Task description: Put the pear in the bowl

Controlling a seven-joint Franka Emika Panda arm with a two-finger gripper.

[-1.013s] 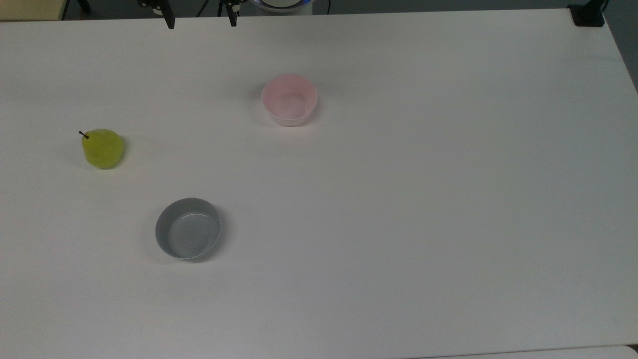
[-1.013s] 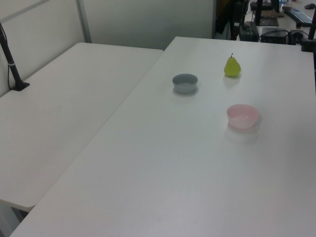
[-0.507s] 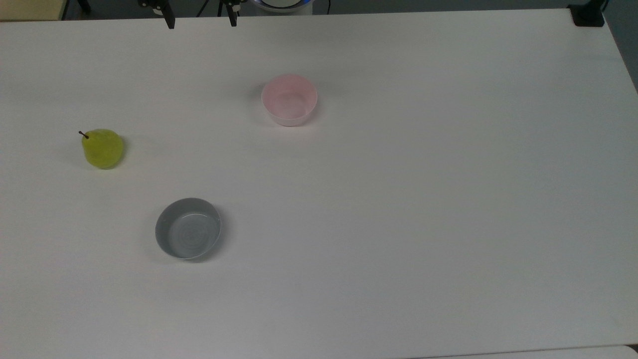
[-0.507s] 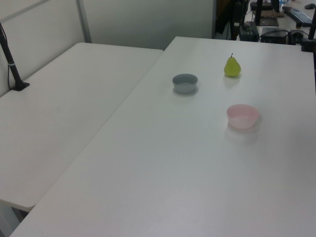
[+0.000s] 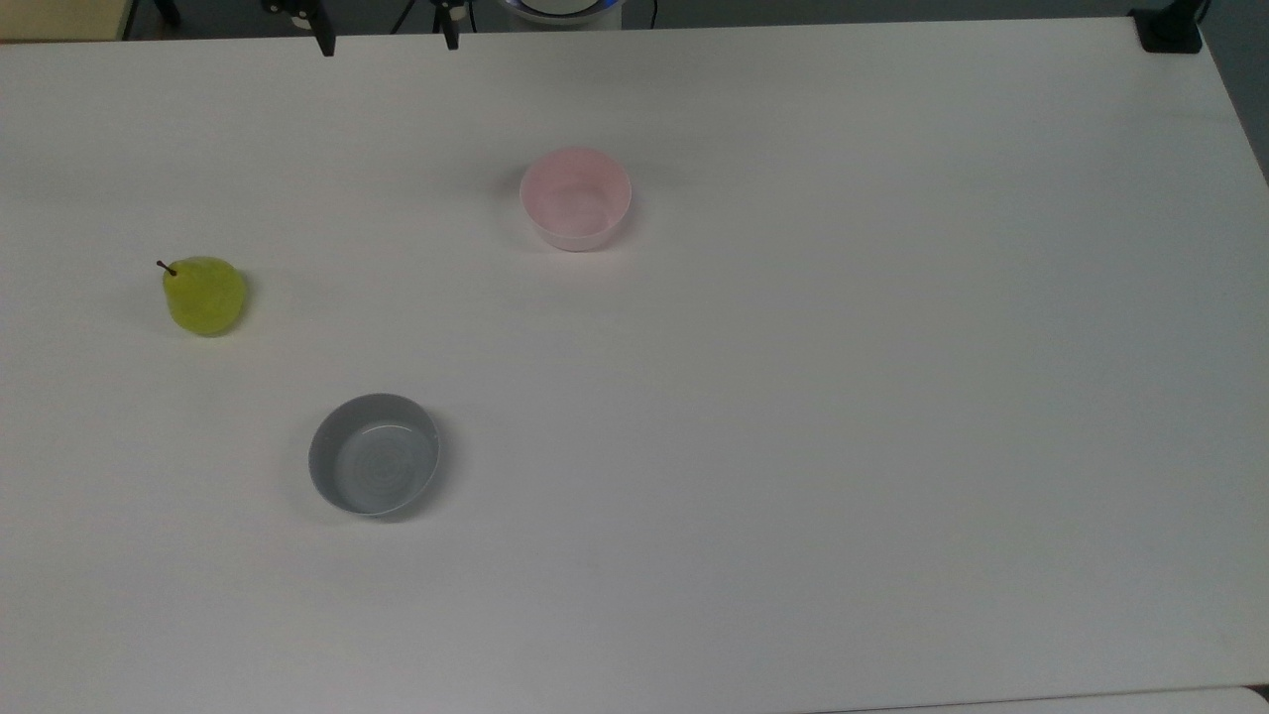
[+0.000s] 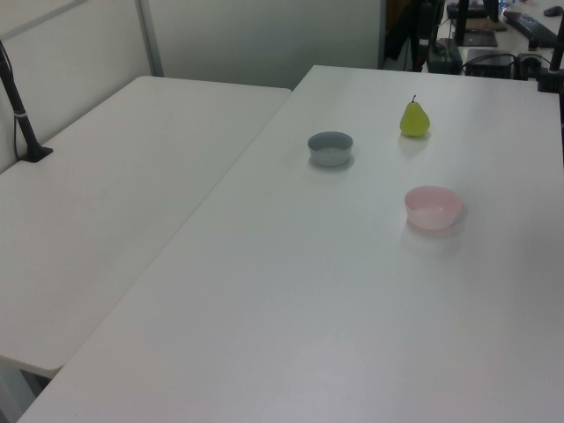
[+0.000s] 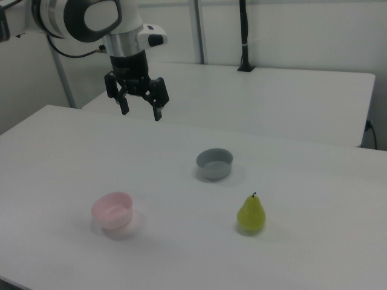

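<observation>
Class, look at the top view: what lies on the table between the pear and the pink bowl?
Nothing: in the top view the table is bare between the pear and the pink bowl. The grey bowl sits off that line.

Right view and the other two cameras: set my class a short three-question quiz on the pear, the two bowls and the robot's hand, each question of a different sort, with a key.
1. True or false: the pear lies inside the pink bowl.
2. In the top view, which bowl is nearer the pear? A) the pink bowl B) the grey bowl
3. Fill in: the hand hangs above the table with its fingers ____.

Key:
1. False; the pear stands upright on the table, apart from both bowls.
2. B
3. open, holding nothing.
</observation>
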